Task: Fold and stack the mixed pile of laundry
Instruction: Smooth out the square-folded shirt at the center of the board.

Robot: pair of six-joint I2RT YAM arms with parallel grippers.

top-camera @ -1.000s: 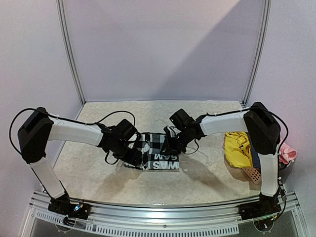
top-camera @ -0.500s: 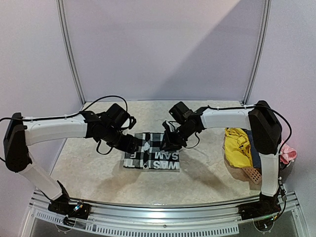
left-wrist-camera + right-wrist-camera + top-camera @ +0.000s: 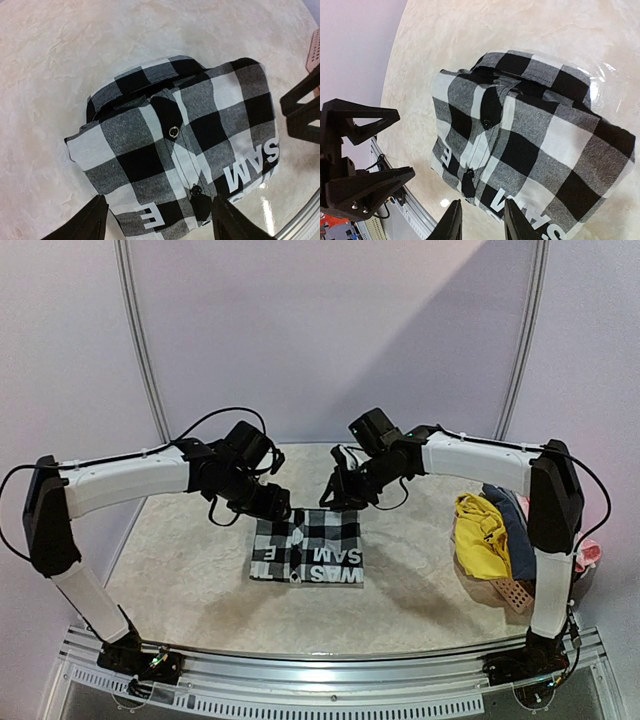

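The black-and-white checked shirt (image 3: 310,545) lies folded into a compact rectangle on the marble-patterned table (image 3: 180,580), in the middle of the work area and nearer the front rail (image 3: 330,680) than the back wall. Its button placket faces up and runs from far edge to near edge. White printed lettering lies along the near edge. The left gripper (image 3: 280,508) hangs over the far left corner of the shirt and does not touch it. In the left wrist view its two fingers (image 3: 92,222) stand wide apart, with only the shirt (image 3: 175,145) visible below them and nothing between them. The right gripper (image 3: 340,498) hangs over the far edge of the shirt, toward its right side, also clear of the cloth. In the right wrist view its fingers (image 3: 450,225) are parted by a narrow gap and hold nothing; the shirt (image 3: 530,145) lies flat beneath, and the spread fingers of the left gripper (image 3: 360,165) show at the left edge of that view. The remaining garments are heaped at the right edge of the table, well apart from the shirt: a bright yellow garment (image 3: 478,535) sits innermost, a blue-grey garment (image 3: 520,530) lies just beside it, and a pink garment (image 3: 588,552) lies at the outer edge. A salmon perforated basket (image 3: 512,592) shows below the yellow cloth, partly covered by it.
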